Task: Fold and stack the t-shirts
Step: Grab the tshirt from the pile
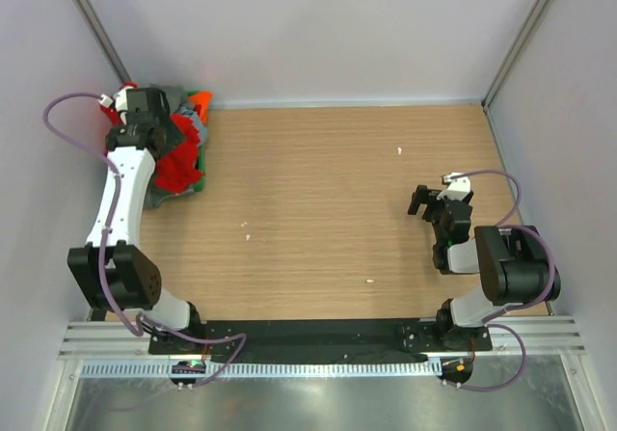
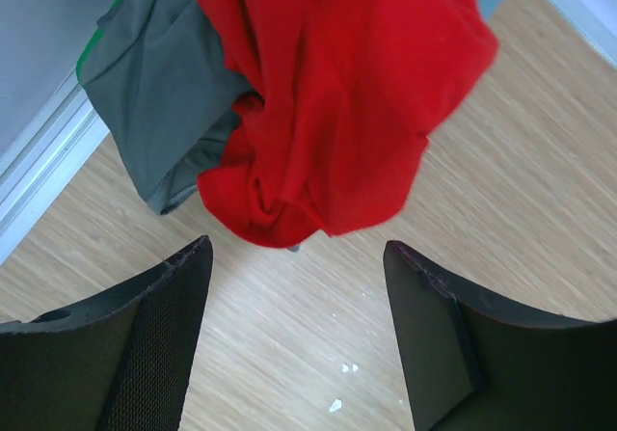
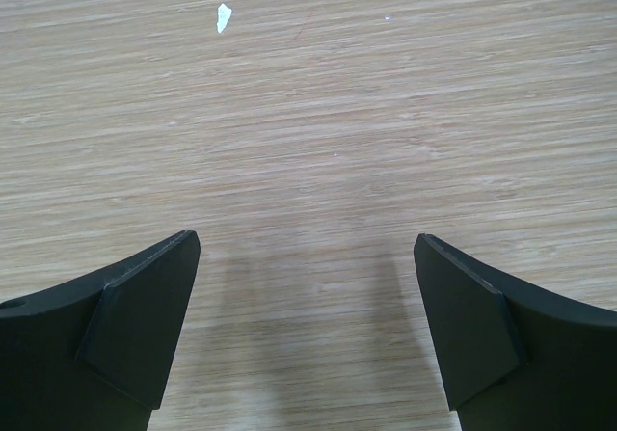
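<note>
A heap of t-shirts lies in the table's far left corner. The bright red t-shirt (image 1: 178,169) (image 2: 337,94) is crumpled on top, and a dark grey one (image 2: 159,94) (image 1: 154,198) spreads out beneath it toward the wall. Orange cloth (image 1: 200,98) shows at the heap's far edge. My left gripper (image 1: 183,137) (image 2: 297,248) hangs over the heap, open, its fingertips just short of the red shirt's lower fold, with nothing between them. Over bare wood at the right, my right gripper (image 1: 421,202) (image 3: 307,240) stands wide open and empty.
The wooden table (image 1: 318,180) is walled at the back and on both sides, and the heap lies against the left wall (image 2: 39,84). Small white specks (image 1: 398,148) dot the wood. The arm bases sit on a metal rail (image 1: 318,339) at the near edge.
</note>
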`<state>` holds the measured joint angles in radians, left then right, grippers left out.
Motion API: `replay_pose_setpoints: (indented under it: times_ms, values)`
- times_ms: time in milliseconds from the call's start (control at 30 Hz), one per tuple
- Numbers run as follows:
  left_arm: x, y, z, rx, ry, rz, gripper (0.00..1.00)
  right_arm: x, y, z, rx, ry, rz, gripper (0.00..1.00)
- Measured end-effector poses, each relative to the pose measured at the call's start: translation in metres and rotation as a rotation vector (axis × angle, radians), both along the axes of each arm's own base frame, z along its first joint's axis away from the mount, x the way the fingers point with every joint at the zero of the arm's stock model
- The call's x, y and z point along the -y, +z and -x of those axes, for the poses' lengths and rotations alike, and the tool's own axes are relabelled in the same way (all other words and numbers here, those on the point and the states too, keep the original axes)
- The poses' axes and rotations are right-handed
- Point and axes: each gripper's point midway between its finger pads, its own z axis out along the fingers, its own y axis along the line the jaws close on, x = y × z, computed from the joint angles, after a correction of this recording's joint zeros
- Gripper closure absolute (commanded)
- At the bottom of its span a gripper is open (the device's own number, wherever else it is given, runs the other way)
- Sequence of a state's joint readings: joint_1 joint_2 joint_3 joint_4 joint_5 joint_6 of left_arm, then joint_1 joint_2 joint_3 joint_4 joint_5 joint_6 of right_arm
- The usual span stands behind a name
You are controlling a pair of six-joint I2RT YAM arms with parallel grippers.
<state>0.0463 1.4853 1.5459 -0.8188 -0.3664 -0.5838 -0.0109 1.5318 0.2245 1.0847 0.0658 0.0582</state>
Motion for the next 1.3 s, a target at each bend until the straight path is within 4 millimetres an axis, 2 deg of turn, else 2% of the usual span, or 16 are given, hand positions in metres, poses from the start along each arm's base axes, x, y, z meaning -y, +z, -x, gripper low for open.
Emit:
replay_pose_setpoints:
  times_ms: [133,300,500,633,667,700,833,933,967,1000,1033,1067,1133,1200,1300]
  values:
    - [-0.02,-0.028,-0.017,-0.047,0.029,0.02,0.38,0.0,0.0,0.0,0.0,0.0,0.0,0.0]
    - [-0.059,-0.059,-0.032,-0.069,0.089,0.076,0.51,0.0,0.0,0.0,0.0,0.0,0.0,0.0]
    - [-0.076,-0.087,-0.046,-0.076,0.099,0.149,0.55,0.0,0.0,0.0,0.0,0.0,0.0,0.0]
    - [-0.073,-0.086,-0.053,-0.049,0.083,0.174,0.48,0.0,0.0,0.0,0.0,0.0,0.0,0.0]
    - [-0.072,-0.084,-0.056,-0.035,0.078,0.181,0.41,0.0,0.0,0.0,0.0,0.0,0.0,0.0]
    - [-0.071,-0.083,-0.059,-0.024,0.071,0.184,0.38,0.0,0.0,0.0,0.0,0.0,0.0,0.0]
    - [-0.067,-0.079,-0.063,0.025,0.051,0.196,0.34,0.0,0.0,0.0,0.0,0.0,0.0,0.0]
    - [-0.064,-0.073,-0.059,0.048,0.04,0.2,0.38,0.0,0.0,0.0,0.0,0.0,0.0,0.0]
    - [-0.063,-0.069,-0.061,0.061,0.036,0.2,0.41,0.0,0.0,0.0,0.0,0.0,0.0,0.0]
    - [-0.063,-0.066,-0.063,0.076,0.032,0.198,0.57,0.0,0.0,0.0,0.0,0.0,0.0,0.0]
    - [-0.063,-0.063,-0.065,0.09,0.031,0.204,0.63,0.0,0.0,0.0,0.0,0.0,0.0,0.0]
    - [-0.062,-0.062,-0.067,0.097,0.026,0.205,0.75,0.0,0.0,0.0,0.0,0.0,0.0,0.0]
    - [-0.06,-0.061,-0.068,0.103,0.019,0.215,0.83,0.0,0.0,0.0,0.0,0.0,0.0,0.0]
    - [-0.058,-0.06,-0.07,0.111,0.011,0.224,0.98,0.0,0.0,0.0,0.0,0.0,0.0,0.0]
    - [-0.056,-0.06,-0.071,0.117,0.005,0.232,1.0,0.0,0.0,0.0,0.0,0.0,0.0,0.0]
